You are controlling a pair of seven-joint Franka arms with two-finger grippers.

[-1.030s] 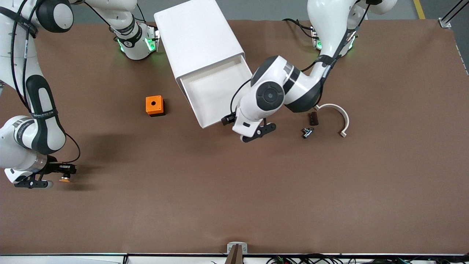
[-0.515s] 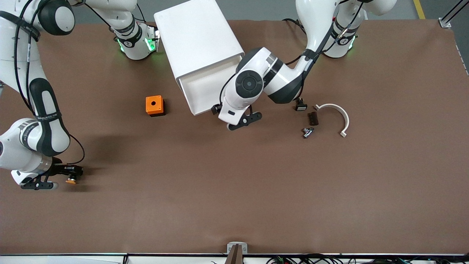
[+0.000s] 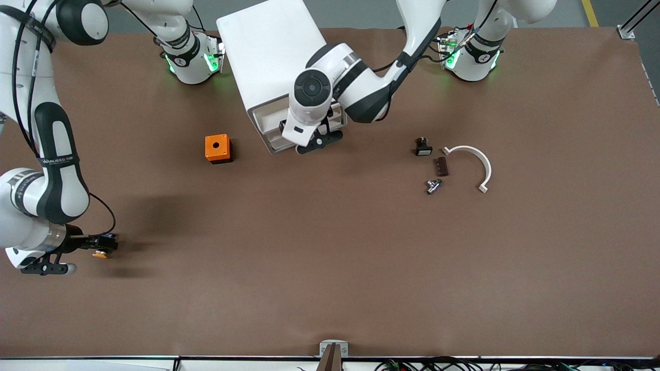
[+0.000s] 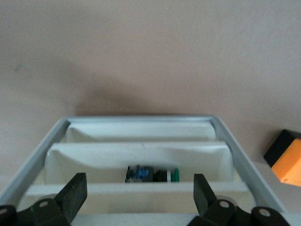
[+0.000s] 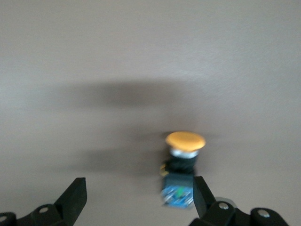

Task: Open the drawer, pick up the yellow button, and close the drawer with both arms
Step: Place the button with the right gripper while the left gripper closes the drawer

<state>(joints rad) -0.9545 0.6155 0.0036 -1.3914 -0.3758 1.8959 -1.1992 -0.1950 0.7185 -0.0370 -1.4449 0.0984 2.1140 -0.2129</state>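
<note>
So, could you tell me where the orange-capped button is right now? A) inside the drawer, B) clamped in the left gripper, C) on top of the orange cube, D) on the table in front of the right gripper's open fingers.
D: the button lies on the table, free of the open right gripper.

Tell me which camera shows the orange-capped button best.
Right wrist view: the button is small in the frame, with orange cap, black body and blue end clear. Front view shows only a small orange speck by the right end effector. Left wrist view misses it.
</note>
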